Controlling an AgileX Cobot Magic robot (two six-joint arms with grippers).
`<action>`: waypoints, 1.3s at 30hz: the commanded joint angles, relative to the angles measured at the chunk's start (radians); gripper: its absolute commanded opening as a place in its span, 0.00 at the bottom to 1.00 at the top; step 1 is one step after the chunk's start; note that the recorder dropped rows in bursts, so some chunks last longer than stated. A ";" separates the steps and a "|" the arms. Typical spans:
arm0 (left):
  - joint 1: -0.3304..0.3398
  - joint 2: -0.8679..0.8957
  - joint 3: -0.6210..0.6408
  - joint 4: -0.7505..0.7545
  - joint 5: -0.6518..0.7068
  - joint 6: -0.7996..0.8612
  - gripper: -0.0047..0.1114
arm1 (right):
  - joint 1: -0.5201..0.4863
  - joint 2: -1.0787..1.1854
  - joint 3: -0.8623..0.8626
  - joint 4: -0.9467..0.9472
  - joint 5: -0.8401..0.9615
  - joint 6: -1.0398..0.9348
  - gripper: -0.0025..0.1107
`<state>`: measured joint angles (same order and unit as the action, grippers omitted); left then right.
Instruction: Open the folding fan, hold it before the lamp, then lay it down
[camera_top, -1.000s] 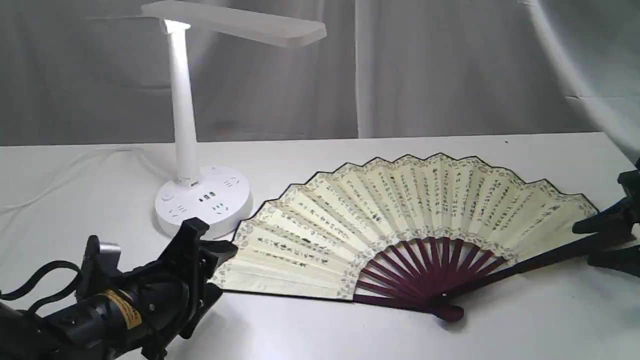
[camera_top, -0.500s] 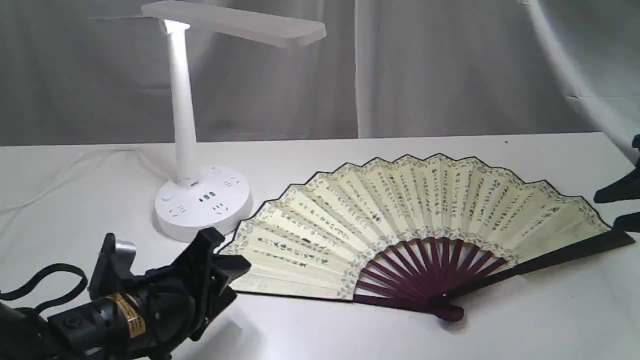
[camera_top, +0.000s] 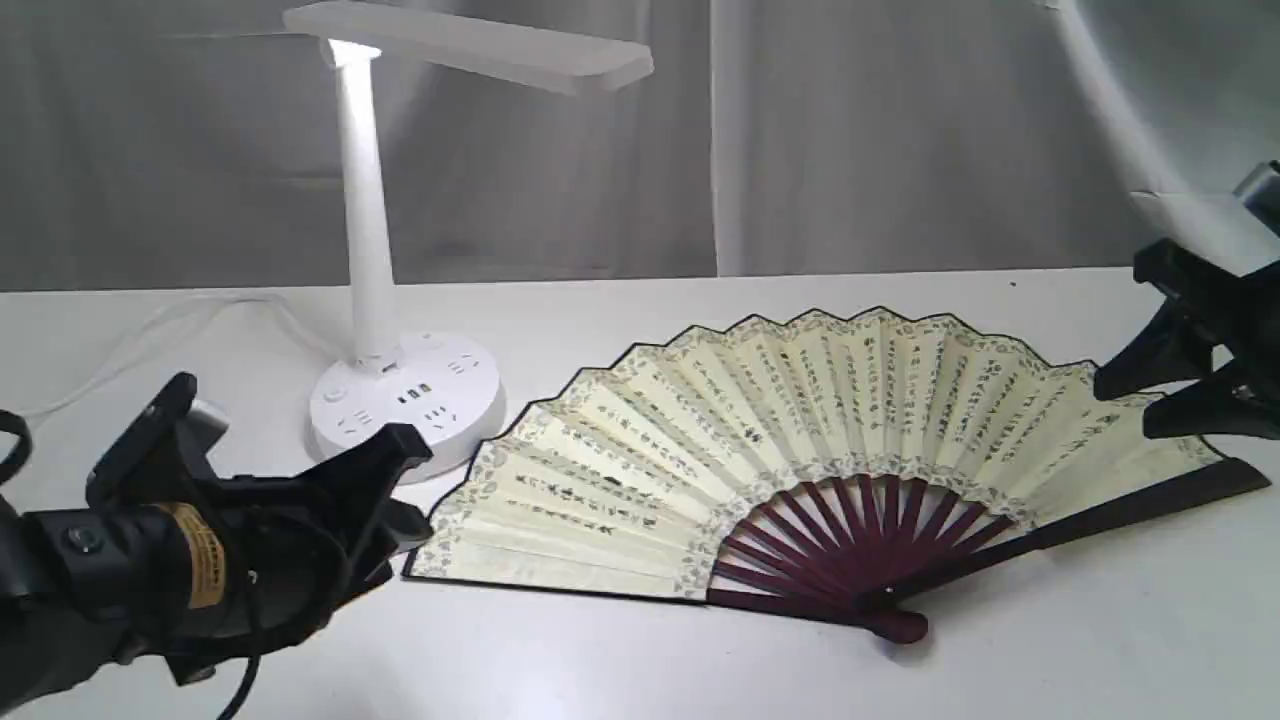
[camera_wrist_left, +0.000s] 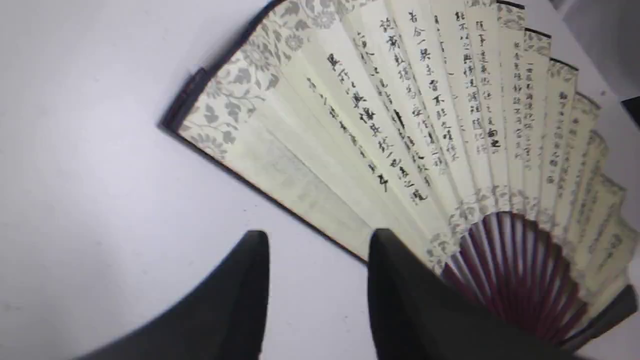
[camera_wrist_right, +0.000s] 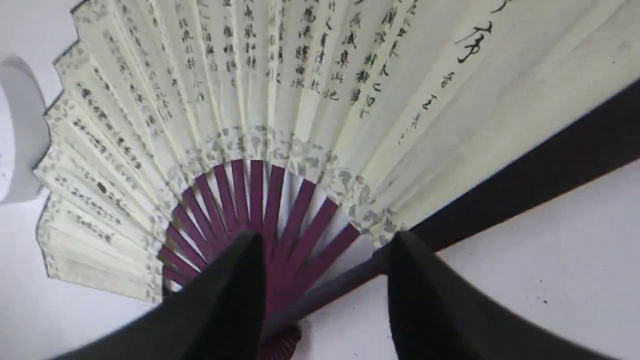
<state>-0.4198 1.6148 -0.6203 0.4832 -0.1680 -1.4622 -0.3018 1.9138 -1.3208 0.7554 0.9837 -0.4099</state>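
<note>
Nearest us, by the near-left corner of the surface (camera_top: 620, 665), are the left fingers (camera_top: 380, 462). There are two of them, spread apart with nothing between, and their tips sit just beside the left end of the folding fan (camera_top: 800, 420). In the left wrist view one tip overlaps the leaf's lower edge, but we cannot tell whether it touches. Only that view shows the corner of the left guard and the calligraphy columns at close range.

We count one fan. It lies flat and fully open across the middle and right of the surface. Its pivot points to the near edge and the scalloped arc of its leaf to the far edge. Its long axis runs left to right, roughly parallel to the near edge, from beside the base of the lamp (camera_top: 365, 220) towards the right edge.

Only the right wrist view shows the maroon ribs converging on the pivot from above, with the dark right guard in the gap between the two right fingers (camera_top: 1200, 415). Those fingers are parted and empty. In the exterior view they hang above the fan's right end, at the right edge.

Farther back, towards the far-left corner, stands the one lamp, upright, its bar head reaching rightward. Only the exterior view shows it whole. A grey curtain (camera_top: 900, 130) closes the far side.
</note>
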 joint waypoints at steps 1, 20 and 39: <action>0.003 -0.078 -0.012 0.088 0.130 0.005 0.23 | 0.037 -0.023 -0.002 -0.073 -0.017 0.034 0.36; 0.003 -0.263 -0.197 0.204 0.938 0.662 0.05 | 0.222 -0.106 -0.002 -0.413 -0.019 0.210 0.31; 0.539 -0.263 -0.217 -0.653 0.751 1.369 0.04 | 0.222 -0.185 0.077 -0.574 -0.044 0.258 0.21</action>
<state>0.1093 1.3584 -0.8314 -0.1251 0.5979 -0.1595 -0.0812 1.7436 -1.2708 0.2050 0.9630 -0.1394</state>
